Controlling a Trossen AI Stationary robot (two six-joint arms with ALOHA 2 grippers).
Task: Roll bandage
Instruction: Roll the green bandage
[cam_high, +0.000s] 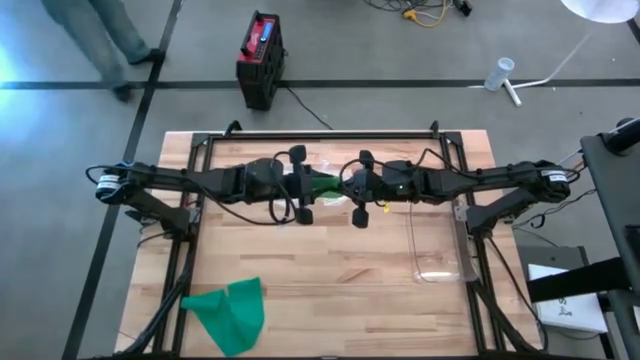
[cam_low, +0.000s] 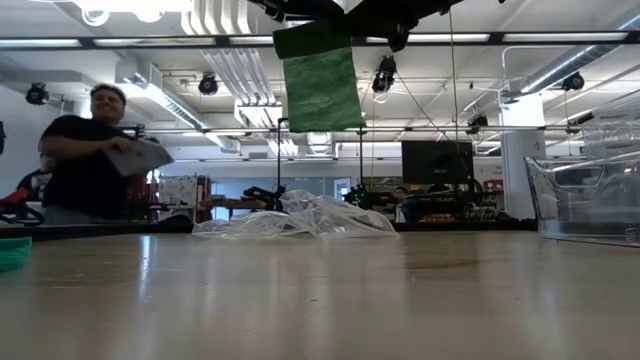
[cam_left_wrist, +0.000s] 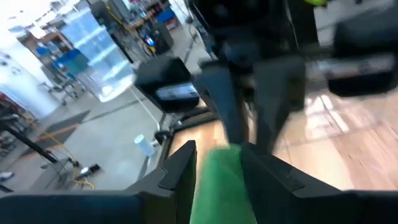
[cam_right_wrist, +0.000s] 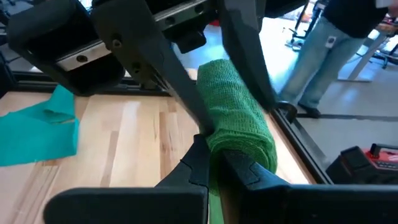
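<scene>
plainly, the green bandage (cam_right_wrist: 239, 118) is held up in the air between the two arms, above the far half of the tabletop (cam_high: 340, 280), partly wound into a roll with a loose tail hanging down, as the low view shows (cam_low: 320, 85). the right hand (cam_right_wrist: 214, 155) has its fingers pinched together on the rolled end, and the left hand (cam_left_wrist: 217, 165) is clamped across the bandage from the other side, its fingers partly apart with the green cloth between them. the main risk, as i judge it, is the roll loosening: if either hand eases its grip while the other turns, the wound layers could spring open or the whole bandage drop to the tabletop below it. the hanging tail could also twist or catch on a finger and wind on crooked. the two hands sit very close together, so a small misjudged turn might knock them against each other. counted: one green bandage in the hands, one second green cloth (cam_high: 228, 312) lying well away from the bandage at the near left edge, one crumpled clear plastic wrapper (cam_low: 300, 217) beneath the bandage, one clear plastic bin (cam_high: 440, 245) off to the bandage's right, and one person (cam_low: 85, 155) beyond the tabletop.
</scene>
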